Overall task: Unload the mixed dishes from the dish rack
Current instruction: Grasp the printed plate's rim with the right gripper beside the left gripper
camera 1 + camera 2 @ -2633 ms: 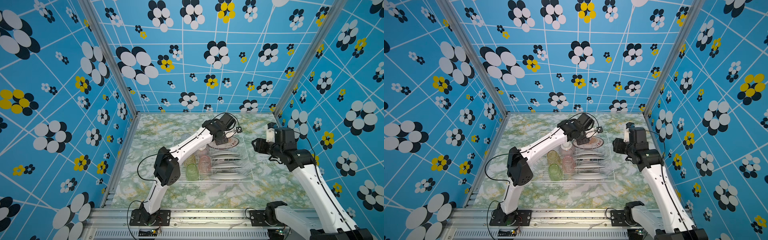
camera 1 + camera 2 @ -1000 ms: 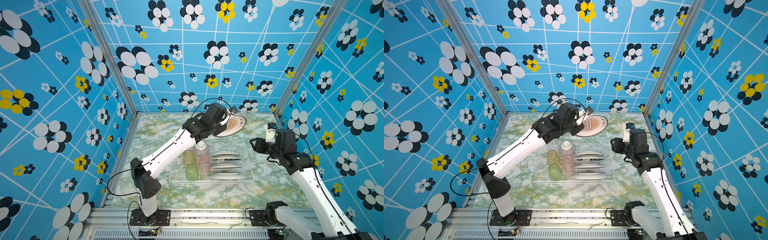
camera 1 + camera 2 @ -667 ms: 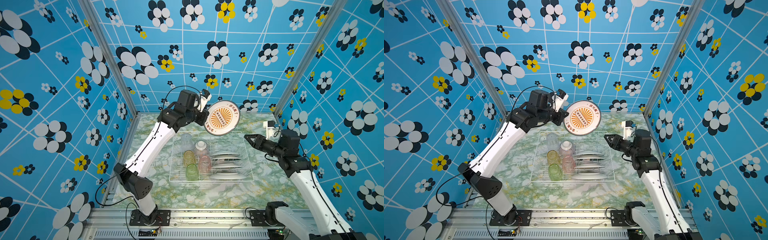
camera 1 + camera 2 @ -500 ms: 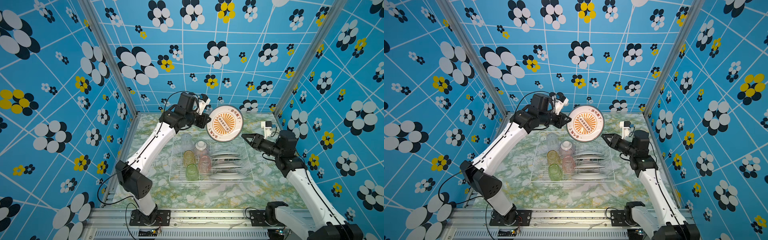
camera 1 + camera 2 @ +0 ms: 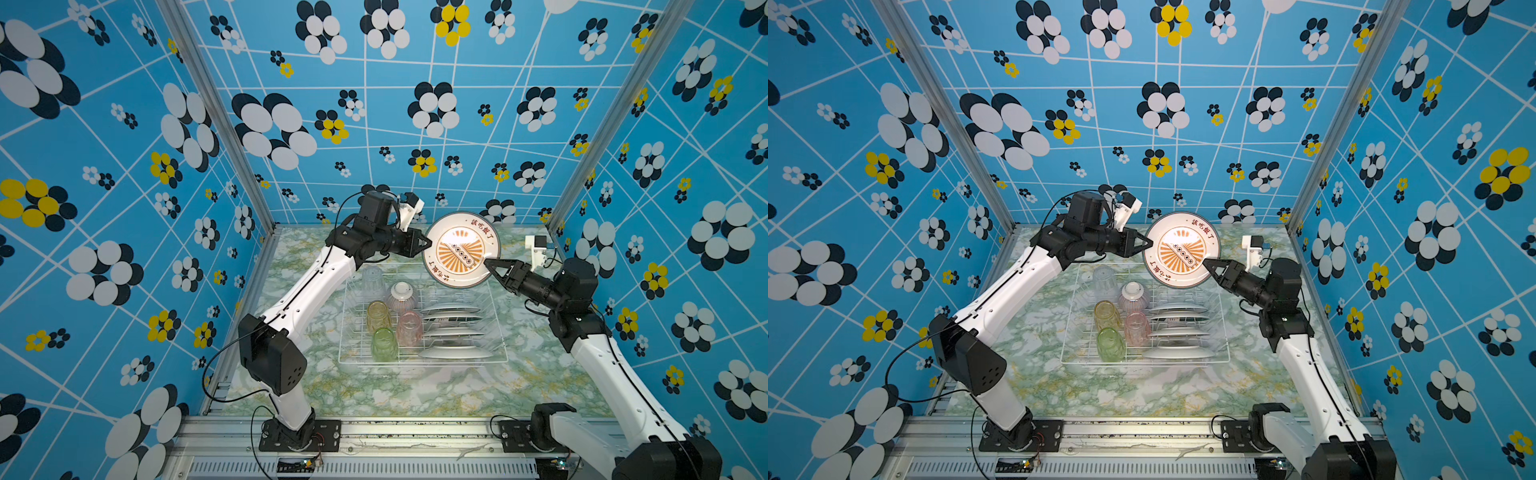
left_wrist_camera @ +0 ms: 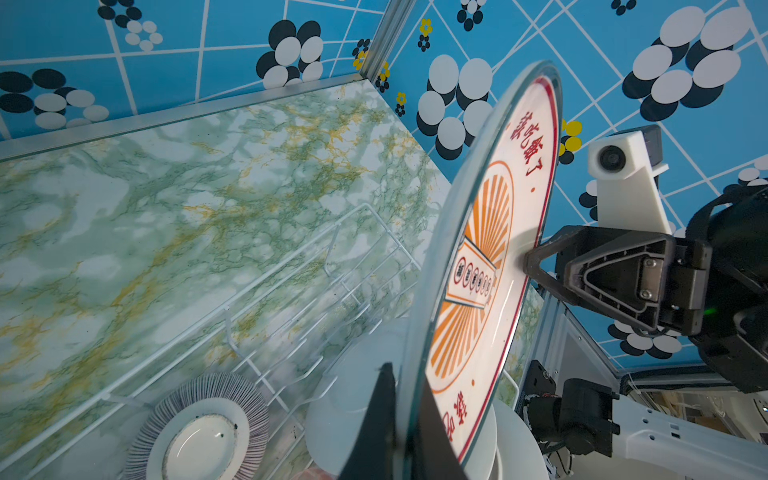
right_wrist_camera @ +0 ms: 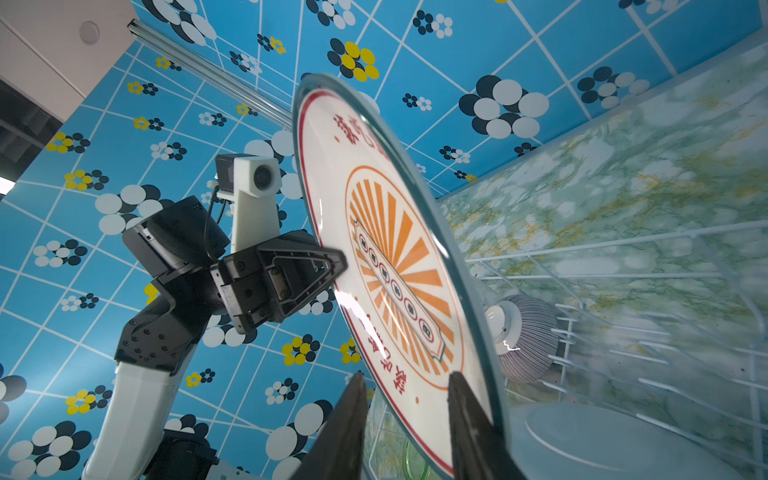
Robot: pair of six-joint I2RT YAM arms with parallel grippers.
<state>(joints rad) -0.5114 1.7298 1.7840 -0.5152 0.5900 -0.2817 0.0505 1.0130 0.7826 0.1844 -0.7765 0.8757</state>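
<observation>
A green-veined marble-pattern table, ringed by blue flower-print walls, carries the large white wire dish rack, seen in both top views. Above the rack's far end, a round white plate with an orange sunburst print hangs in the air between the two arms, printed face up towards the camera. Four more white plates stand in the rack's right-hand slots. To their left a pinkish-purple ribbed bowl sits upside down among a clear tumbler, an amber tumbler, a pink tumbler and a green tumbler. The left gripper is clamped on the raised plate's left rim. The right gripper straddles the opposite rim; whether it pinches the plate cannot be told.
</observation>
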